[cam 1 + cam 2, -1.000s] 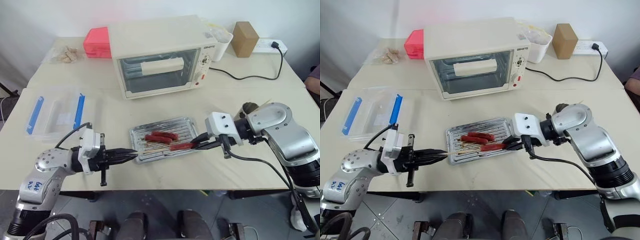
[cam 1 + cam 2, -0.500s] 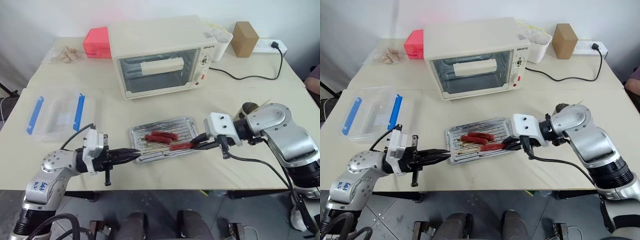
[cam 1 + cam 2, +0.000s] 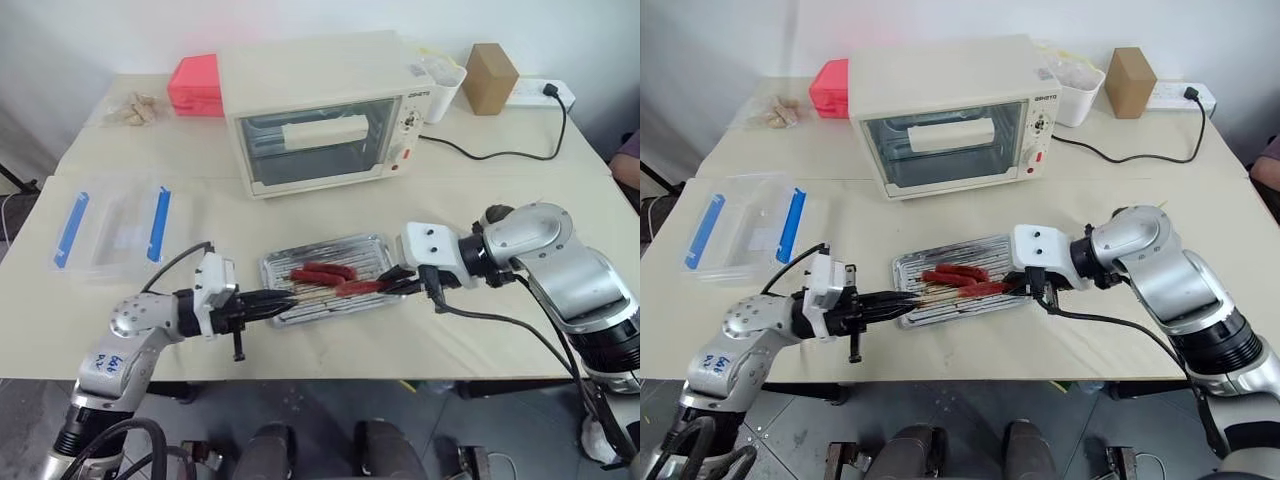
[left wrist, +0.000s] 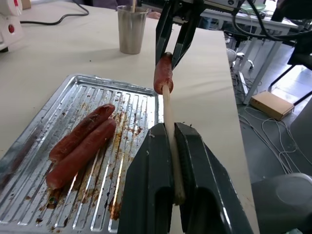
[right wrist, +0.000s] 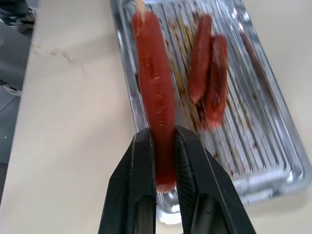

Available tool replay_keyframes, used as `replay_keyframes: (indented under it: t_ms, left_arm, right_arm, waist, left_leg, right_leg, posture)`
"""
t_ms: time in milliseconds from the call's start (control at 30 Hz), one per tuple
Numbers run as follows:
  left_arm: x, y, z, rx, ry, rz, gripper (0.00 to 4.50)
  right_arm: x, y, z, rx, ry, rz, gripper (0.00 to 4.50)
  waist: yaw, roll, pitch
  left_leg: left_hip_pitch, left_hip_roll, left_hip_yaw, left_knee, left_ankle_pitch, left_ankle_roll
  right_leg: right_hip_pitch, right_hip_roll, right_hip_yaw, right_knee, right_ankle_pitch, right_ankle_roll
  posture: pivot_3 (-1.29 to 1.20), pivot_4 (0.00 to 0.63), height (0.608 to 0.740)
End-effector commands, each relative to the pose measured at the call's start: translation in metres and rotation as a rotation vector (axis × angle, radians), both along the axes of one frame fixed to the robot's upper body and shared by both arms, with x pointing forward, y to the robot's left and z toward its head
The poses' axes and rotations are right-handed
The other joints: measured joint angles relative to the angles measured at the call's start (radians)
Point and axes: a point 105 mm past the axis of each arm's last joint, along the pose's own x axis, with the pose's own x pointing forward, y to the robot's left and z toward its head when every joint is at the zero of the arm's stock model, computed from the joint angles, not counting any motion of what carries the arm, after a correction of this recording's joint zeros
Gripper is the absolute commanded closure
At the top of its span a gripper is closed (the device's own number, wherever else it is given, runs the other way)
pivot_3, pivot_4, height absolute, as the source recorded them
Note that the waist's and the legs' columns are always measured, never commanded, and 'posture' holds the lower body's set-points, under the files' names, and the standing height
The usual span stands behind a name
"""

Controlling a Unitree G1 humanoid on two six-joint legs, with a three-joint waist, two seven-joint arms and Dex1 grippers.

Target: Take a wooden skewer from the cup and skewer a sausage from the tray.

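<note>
Pinching the wooden skewer (image 4: 168,117) in its closed left gripper (image 4: 167,146), the robot meets the sausage (image 5: 155,92) clamped by the right gripper (image 5: 165,146) above the tray (image 3: 370,247).

Shiny ridged metal tray (image 4: 141,97), glossy sausage (image 5: 156,97)

The right gripper (image 5: 165,146) rises from the bottom centre of the frame, its two black fingers (image 5: 139,180) closed against the lower end of a glossy red sausage (image 5: 155,92). The sausage extends up toward the upper left of centre, where the tip of a pale wooden skewer (image 5: 140,6) meets its top end. Behind it lies the ridged silver tray (image 5: 273,117), holding two more sausages (image 5: 208,73) side by side, touching. Pale tabletop (image 5: 73,122) occupies the left.
</note>
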Motion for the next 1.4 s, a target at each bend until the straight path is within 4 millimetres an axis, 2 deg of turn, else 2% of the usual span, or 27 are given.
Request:
replay_keyframes:
  t_ms: [33, 200, 500, 600, 700, 800, 833, 900, 967, 1200, 1233, 1300, 1400]
  left_arm:
    - [-0.002, -0.026, 0.006, -0.025, -0.032, -0.084, 4.5]
    - [0.005, -0.042, 0.003, -0.016, -0.017, -0.112, 4.5]
    - [0.015, -0.051, -0.005, 0.035, 0.004, -0.092, 4.5]
    - [0.012, -0.056, -0.003, 0.019, 0.006, -0.109, 4.5]
    - [0.008, -0.054, 0.001, -0.002, 0.005, -0.115, 4.5]
    - [0.005, -0.043, 0.003, -0.011, -0.001, -0.099, 4.5]
    - [0.005, -0.036, 0.004, -0.011, -0.007, -0.079, 4.5]
    - [0.004, -0.025, 0.005, -0.018, -0.025, -0.051, 4.5]
    - [0.003, -0.017, 0.008, -0.04, -0.039, -0.027, 4.5]
    - [-0.015, 0.03, 0.017, -0.076, -0.06, 0.061, 4.5]
    - [-0.019, 0.037, 0.017, -0.078, -0.055, 0.077, 4.5]
    - [-0.026, 0.055, 0.02, -0.096, -0.039, 0.133, 4.5]
    - [-0.034, 0.089, 0.027, -0.167, -0.031, 0.321, 4.5]
  right_arm:
    - [-0.017, 0.027, 0.009, 0.023, -0.036, 0.131, 4.14]
    - [-0.02, 0.034, 0.009, 0.024, -0.033, 0.158, 4.14]
    - [-0.02, 0.035, 0.009, 0.008, -0.031, 0.154, 4.14]
    - [-0.022, 0.036, 0.01, 0.017, -0.025, 0.155, 4.14]
    - [-0.022, 0.031, 0.007, 0.01, -0.003, 0.14, 4.14]
    - [-0.02, 0.022, 0.006, 0.013, 0.009, 0.116, 4.14]
    - [-0.017, 0.019, 0.005, 0.017, 0.006, 0.101, 3.56]
    - [-0.013, 0.012, 0.005, 0.024, 0.0, 0.081, 3.09]
    - [-0.013, 0.007, 0.005, 0.029, 0.003, 0.078, 2.37]
    - [-0.007, -0.022, 0.016, 0.085, -0.026, 0.079, 0.18]
    - [-0.008, -0.027, 0.016, 0.085, -0.026, 0.09, 0.02]
    - [-0.005, -0.033, 0.019, 0.152, -0.039, 0.086, 0.02]
    - [-0.006, -0.028, 0.03, 0.398, -0.085, 0.159, 0.02]
  waist:
    - [0.0, 0.0, 0.0]
    - [0.001, 0.0, 0.0]
    - [0.002, 0.0, 0.0]
    - [0.002, 0.0, 0.0]
    - [0.001, 0.0, 0.0]
    - [0.001, 0.0, 0.0]
    - [0.001, 0.0, 0.0]
    - [-0.001, 0.0, 0.0]
    - [-0.001, 0.0, 0.0]
    - [0.0, 0.0, 0.0]
    - [0.0, 0.0, 0.0]
    - [-0.001, 0.0, 0.0]
    - [-0.006, 0.0, 0.0]
  left_leg:
    - [0.0, 0.0, 0.0, 0.0, 0.0, 0.0]
    - [0.0, -0.001, 0.0, 0.001, 0.0, 0.0]
    - [0.0, -0.001, 0.0, 0.001, 0.0, 0.0]
    - [-0.001, -0.001, 0.0, 0.001, 0.0, 0.0]
    - [-0.001, -0.001, 0.0, 0.001, 0.0, 0.0]
    - [-0.001, -0.001, 0.0, 0.001, 0.0, 0.0]
    - [-0.001, -0.001, 0.0, 0.001, 0.0, 0.0]
    - [0.0, -0.001, 0.0, 0.001, 0.0, 0.0]
    - [-0.001, 0.0, 0.0, 0.001, 0.0, 0.0]
    - [-0.001, -0.001, 0.0, 0.001, 0.0, 0.0]
    - [0.0, -0.001, -0.001, 0.001, 0.0, 0.0]
    - [0.0, -0.001, -0.001, 0.001, 0.0, 0.001]
    - [0.0, 0.0, -0.001, 0.0, 0.0, 0.001]
  right_leg:
    - [0.0, 0.0, 0.0, 0.0, 0.0, 0.0]
    - [0.0, 0.001, -0.001, 0.001, 0.0, 0.0]
    - [0.0, 0.001, -0.003, 0.001, 0.0, 0.0]
    - [0.0, 0.001, -0.003, 0.001, 0.0, 0.0]
    - [0.0, 0.001, -0.003, 0.001, 0.0, 0.0]
    - [0.0, 0.001, -0.003, 0.001, 0.0, 0.0]
    - [0.0, 0.001, -0.003, 0.001, 0.0, 0.0]
    - [0.0, 0.0, -0.003, 0.001, 0.0, 0.0]
    - [-0.001, 0.0, -0.003, 0.001, 0.0, 0.0]
    - [0.0, -0.001, -0.002, 0.0, 0.0, 0.0]
    - [0.001, -0.001, -0.002, 0.0, 0.0, 0.0]
    - [0.001, -0.002, -0.001, -0.001, 0.0, 0.0]
    - [0.002, -0.002, 0.001, -0.002, 0.0, 0.0]
  posture:
    - [0.0, 0.15, 0.74]
    - [0.0, 0.15, 0.74]
    - [0.0, 0.15, 0.74]
    - [0.0, 0.15, 0.74]
    - [0.0, 0.15, 0.74]
    - [0.0, 0.15, 0.74]
    - [0.0, 0.15, 0.74]
    - [0.0, 0.15, 0.74]
    - [0.0, 0.15, 0.74]
    - [0.0, 0.15, 0.74]
    - [0.0, 0.15, 0.74]
    - [0.0, 0.15, 0.74]
    - [0.0, 0.15, 0.74]
